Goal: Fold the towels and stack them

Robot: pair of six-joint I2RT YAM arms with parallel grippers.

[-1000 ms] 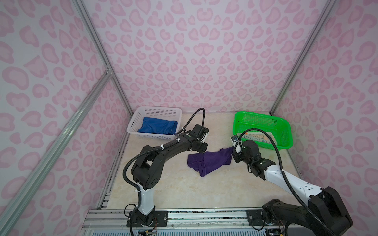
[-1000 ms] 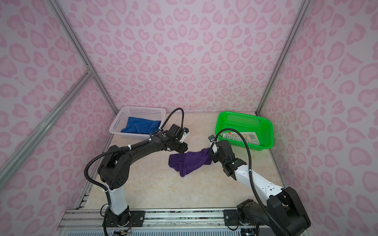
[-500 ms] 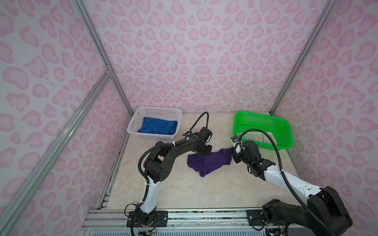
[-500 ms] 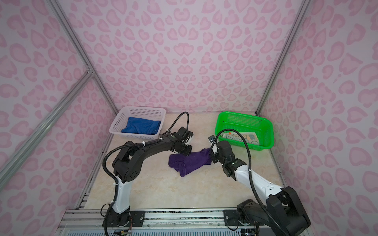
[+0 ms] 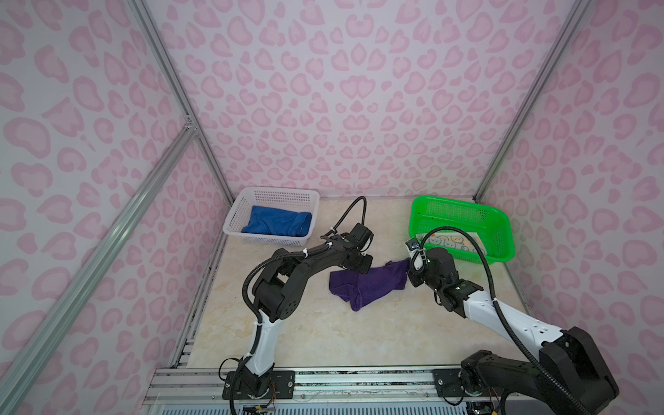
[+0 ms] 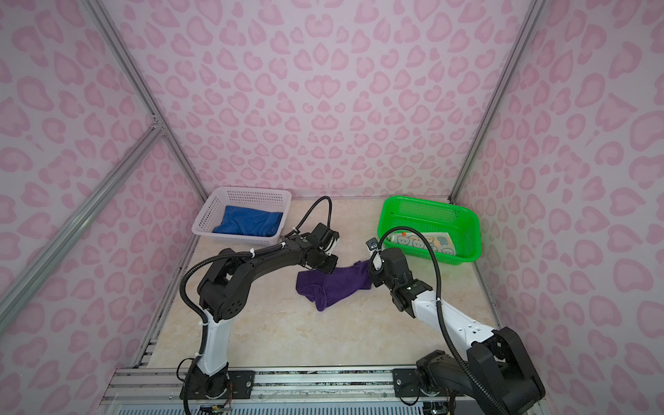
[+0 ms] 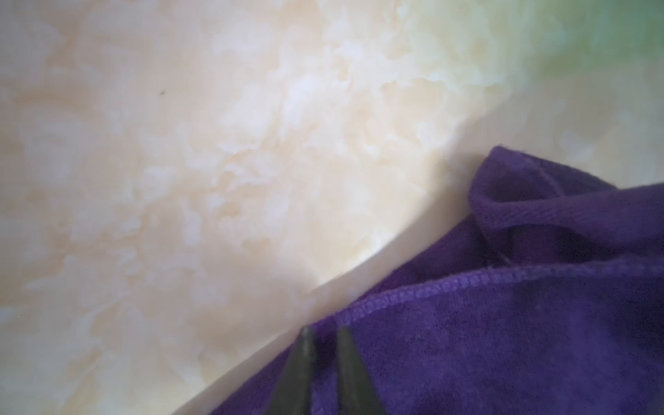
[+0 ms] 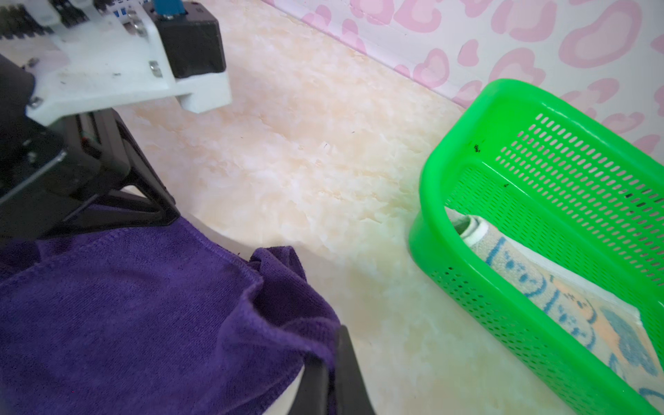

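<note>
Purple towel (image 5: 366,285) corner clamped in right gripper (image 8: 328,348); left gripper (image 7: 325,330) narrow over the hem, grip unclear, so a lift could slip and bunch it.

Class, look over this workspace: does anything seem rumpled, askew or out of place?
The purple towel lies crumpled on the table, bunched with a tail trailing toward the front, neither flat nor folded. The blue towel sits rumpled in the white basket.
</note>
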